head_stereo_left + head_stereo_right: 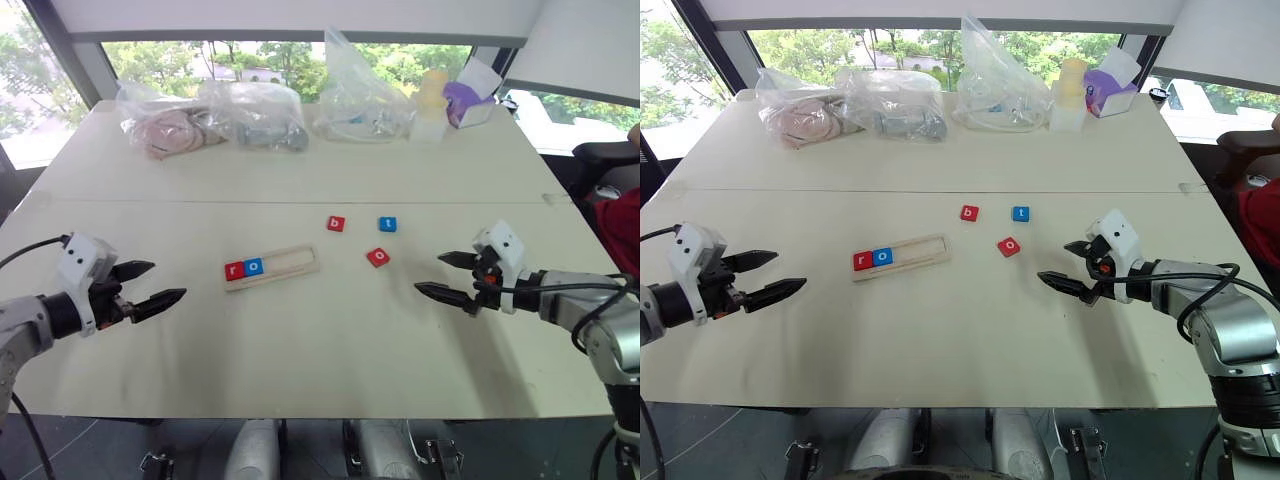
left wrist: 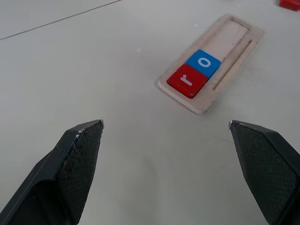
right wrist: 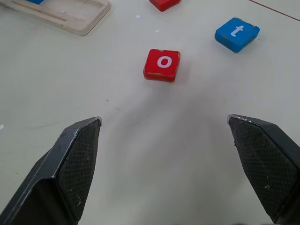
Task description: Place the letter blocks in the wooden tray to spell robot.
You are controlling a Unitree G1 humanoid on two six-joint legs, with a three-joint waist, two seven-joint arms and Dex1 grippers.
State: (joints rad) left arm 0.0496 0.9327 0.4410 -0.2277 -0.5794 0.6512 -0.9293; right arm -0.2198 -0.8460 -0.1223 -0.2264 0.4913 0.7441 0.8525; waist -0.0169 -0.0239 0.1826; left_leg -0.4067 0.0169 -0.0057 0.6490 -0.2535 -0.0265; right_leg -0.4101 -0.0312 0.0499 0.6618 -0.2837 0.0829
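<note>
**Two tiles seated, three loose**

The wooden tray [image 1: 272, 267] lies mid-surface, its long axis roughly along the near edge, its right end tipped slightly toward the far edge. Red r [image 1: 235, 270] and blue o [image 1: 254, 266] fill its left end. Red b [image 1: 336, 224], blue t [image 1: 387, 224] and red o [image 1: 378, 257] lie loose rightward. My left hand [image 1: 157, 283] and right hand [image 1: 443, 275] hover empty, fingers spread apart.

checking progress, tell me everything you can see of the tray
The tray is a long narrow pale wood holder with a thin raised rim, lying flat on the table, slightly angled. Its left end holds a red r and a blue o, side by side; the rest is empty. Nothing else touches it.
</note>
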